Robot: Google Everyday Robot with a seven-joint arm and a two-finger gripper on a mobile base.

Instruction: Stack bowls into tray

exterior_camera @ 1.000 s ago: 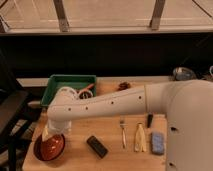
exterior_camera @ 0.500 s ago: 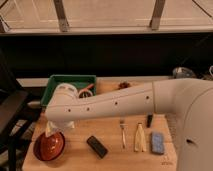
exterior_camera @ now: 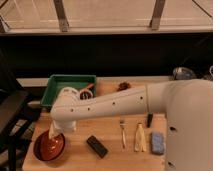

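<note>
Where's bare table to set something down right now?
Bare table between the orange-red bowl and the black block, and between that block and the fork. Left floor of the green tray looks bare. Crowded on the right: fork, pale utensil, blue sponge. The gripper hangs over the bowl.

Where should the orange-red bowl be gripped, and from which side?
By its rim, from above, with the fingers straddling the wall: the orange-red bowl sits upright, mouth up, and is probably too wide to span. The gripper hangs over its far rim.

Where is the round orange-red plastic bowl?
In the camera view, the orange-red bowl sits at the table's front-left corner, left of the black block, under the gripper.
</note>
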